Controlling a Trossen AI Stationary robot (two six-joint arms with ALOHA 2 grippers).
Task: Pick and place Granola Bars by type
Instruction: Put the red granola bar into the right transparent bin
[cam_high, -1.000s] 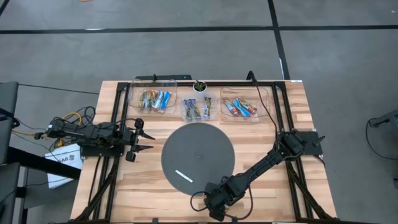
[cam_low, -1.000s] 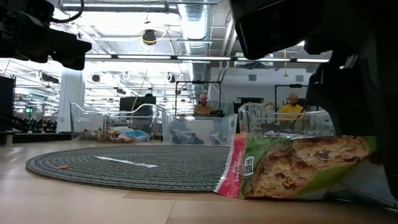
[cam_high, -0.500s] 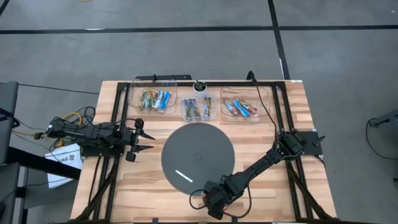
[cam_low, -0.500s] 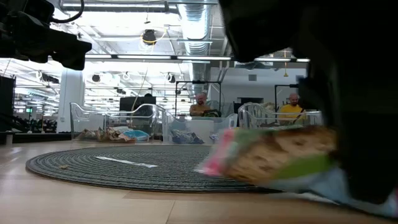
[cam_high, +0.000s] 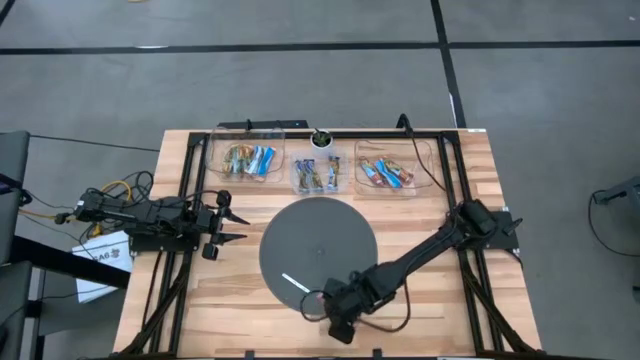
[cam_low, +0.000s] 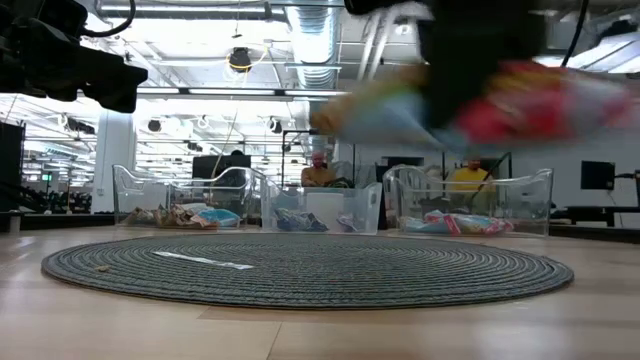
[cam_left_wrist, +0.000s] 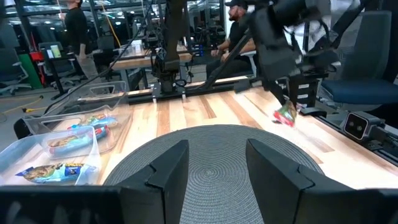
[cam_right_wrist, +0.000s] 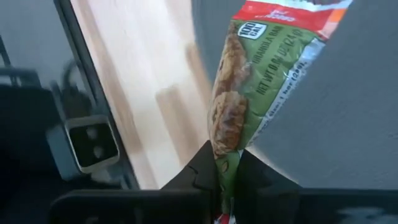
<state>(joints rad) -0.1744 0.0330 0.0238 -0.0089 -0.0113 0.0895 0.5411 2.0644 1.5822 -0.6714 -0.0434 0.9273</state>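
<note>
Above the mat's (cam_high: 318, 245) near edge, the right arm's fingers (cam_right_wrist: 225, 177) pinch a granola bar (cam_right_wrist: 252, 87).

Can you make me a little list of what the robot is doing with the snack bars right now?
right gripper: shut on the green granola bar, lifted off the table by the near edge of the round mat
left gripper: open, waiting at the table's left side
bins: three clear ones along the far edge, bars inside
white strip: lying on the mat
</note>
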